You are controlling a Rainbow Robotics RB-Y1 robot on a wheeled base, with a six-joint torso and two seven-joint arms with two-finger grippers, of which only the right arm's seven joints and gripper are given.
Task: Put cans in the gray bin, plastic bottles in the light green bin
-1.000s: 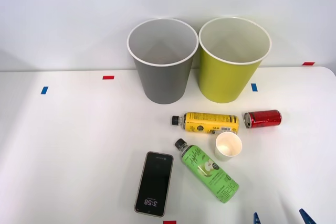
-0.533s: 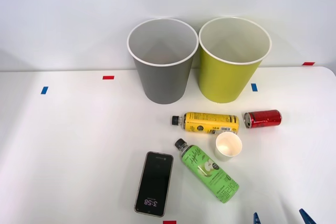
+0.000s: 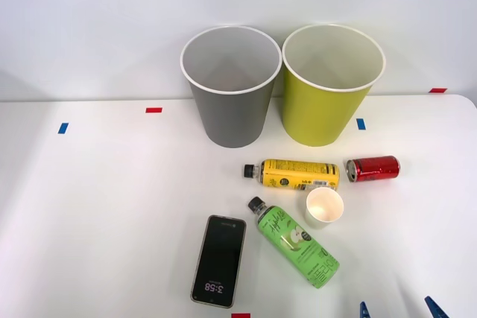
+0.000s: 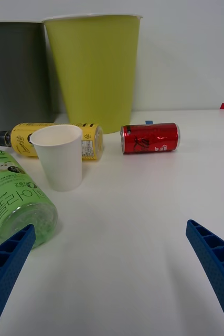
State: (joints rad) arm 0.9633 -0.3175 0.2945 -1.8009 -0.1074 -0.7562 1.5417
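Note:
A small red can (image 3: pixel 373 168) (image 4: pixel 150 138) lies on its side on the white table, right of the yellow-label bottle (image 3: pixel 292 174) (image 4: pixel 22 139). The green bottle (image 3: pixel 294 242) (image 4: pixel 9 195) lies nearer me, cap pointing away. At the back stand the gray bin (image 3: pixel 229 87) (image 4: pixel 14 68) and, to its right, the light green bin (image 3: pixel 330 86) (image 4: pixel 95 68), both upright. My right gripper (image 3: pixel 397 308) (image 4: pixel 112 273) hovers open and empty at the table's front edge, a little short of the can, with its blue fingertips (image 4: pixel 216 257) wide apart.
A white paper cup (image 3: pixel 324 207) (image 4: pixel 59 156) stands upright between the two bottles. A black phone (image 3: pixel 219 260) lies face up left of the green bottle. Red and blue tape marks (image 3: pixel 153 109) dot the table. Bare table lies between my fingers and the can.

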